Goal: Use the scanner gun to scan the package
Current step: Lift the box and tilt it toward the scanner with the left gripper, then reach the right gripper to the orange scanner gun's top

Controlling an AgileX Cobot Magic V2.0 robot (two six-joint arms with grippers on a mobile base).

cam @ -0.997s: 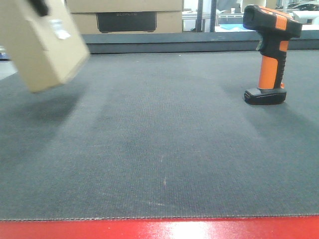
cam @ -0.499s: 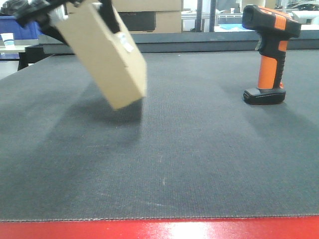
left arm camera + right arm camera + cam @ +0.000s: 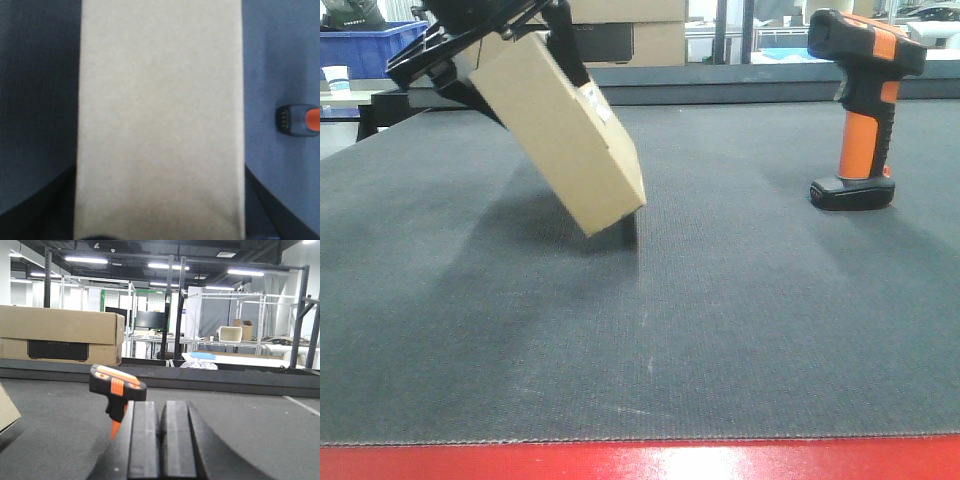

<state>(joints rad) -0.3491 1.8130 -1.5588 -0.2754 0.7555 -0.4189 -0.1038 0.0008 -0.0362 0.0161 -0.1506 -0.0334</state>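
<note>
Since the earlier front view, the package (image 3: 570,140) has swung in from the far 9 o'clock edge toward the middle of the table (image 3: 720,330) and dropped lower. It hangs tilted, its low corner pointing to about 5 o'clock, just over its own shadow. I cannot tell whether that corner touches the mat.

My left gripper (image 3: 510,55) pinches the package at its upper end, one finger on each narrow side, so the box hangs free below the grip. The small white label (image 3: 598,105) sits on the narrow face turned toward 3 o'clock. I judge the tilt serves that purpose: it offers the barcode toward the scanner side. From the left wrist the plain tan top fills almost everything, with the scanner's base showing at the 3 o'clock edge.

The scanner gun (image 3: 860,110) stands upright on its flat base at 2 o'clock in the front view, untouched and well apart from the package. My right gripper (image 3: 160,440) has its fingers pressed together with nothing between them, well above the mat, the scanner just beyond at 11 o'clock. It must spread before it can take the orange handle. The larger cardboard box (image 3: 60,335) behind the table is not involved.
</note>
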